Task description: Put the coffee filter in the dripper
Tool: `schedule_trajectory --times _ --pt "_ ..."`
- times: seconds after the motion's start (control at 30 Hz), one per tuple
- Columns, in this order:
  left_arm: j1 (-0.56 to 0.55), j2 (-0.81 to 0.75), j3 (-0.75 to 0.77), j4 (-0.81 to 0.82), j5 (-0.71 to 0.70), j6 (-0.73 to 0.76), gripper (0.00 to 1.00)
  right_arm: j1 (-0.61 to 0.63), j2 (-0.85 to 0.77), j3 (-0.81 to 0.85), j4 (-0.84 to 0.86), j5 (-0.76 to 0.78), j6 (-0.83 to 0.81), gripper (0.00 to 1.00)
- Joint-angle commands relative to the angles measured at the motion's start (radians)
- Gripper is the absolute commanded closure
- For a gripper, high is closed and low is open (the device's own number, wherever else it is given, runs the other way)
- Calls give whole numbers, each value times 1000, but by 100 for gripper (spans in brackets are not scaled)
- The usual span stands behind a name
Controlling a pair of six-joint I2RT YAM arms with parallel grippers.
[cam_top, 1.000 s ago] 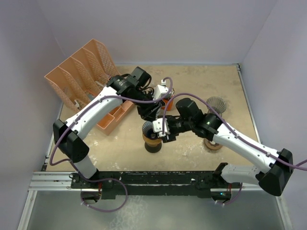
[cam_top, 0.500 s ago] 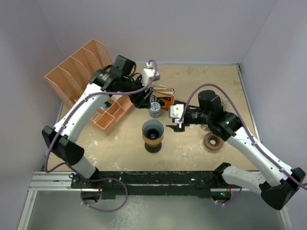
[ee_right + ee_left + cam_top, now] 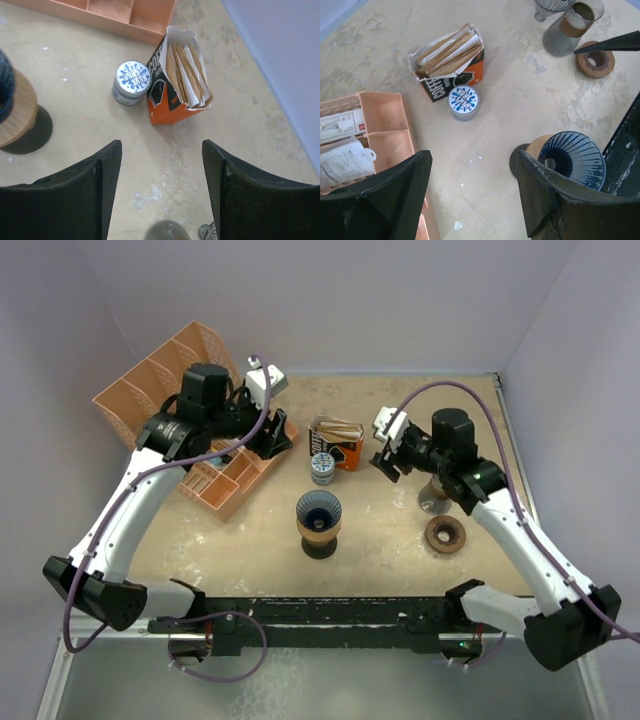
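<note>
Open box (image 3: 445, 82) holds coffee filters (image 3: 452, 47); tray (image 3: 406, 125) holds white packets (image 3: 345, 160).

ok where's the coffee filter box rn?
Top view: coffee filter box sits centre, toward the back, open; round tin just in front, blue dripper in front of that.

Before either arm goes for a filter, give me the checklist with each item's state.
1. Left gripper open, nothing held: ok.
2. Right gripper open, nothing held: ok.
3. Blue ribbed dripper upright on its wooden collar, no filter inside: ok.
4. Orange cardboard filter box open on top, paper filters showing: ok.
5. Box clear of neighbours: not ok, the small round blue-and-white tin stands close beside it.
6. Tin touching the box: cannot tell.
</note>
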Motion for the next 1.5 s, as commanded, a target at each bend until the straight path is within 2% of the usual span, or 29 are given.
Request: schedule_trajectory --times 0.0,0.27,0.6,0.93,1.47 --pt "20 -37 -58 105 -59 -54 31 -14 113 60 91 96 104 34" --pt "68 -71 -93 133 -86 -78 17 -55 415 217 160 105 149 50" --pt "91 -93 -110 149 -85 -91 17 -69 681 454 112 60 146 64" --pt "94 -116 -121 166 -87 -114 18 -69 794 563 44 17 131 72" --pt "93 -136 -136 177 -78 -115 18 -68 814 587 2 20 128 69"
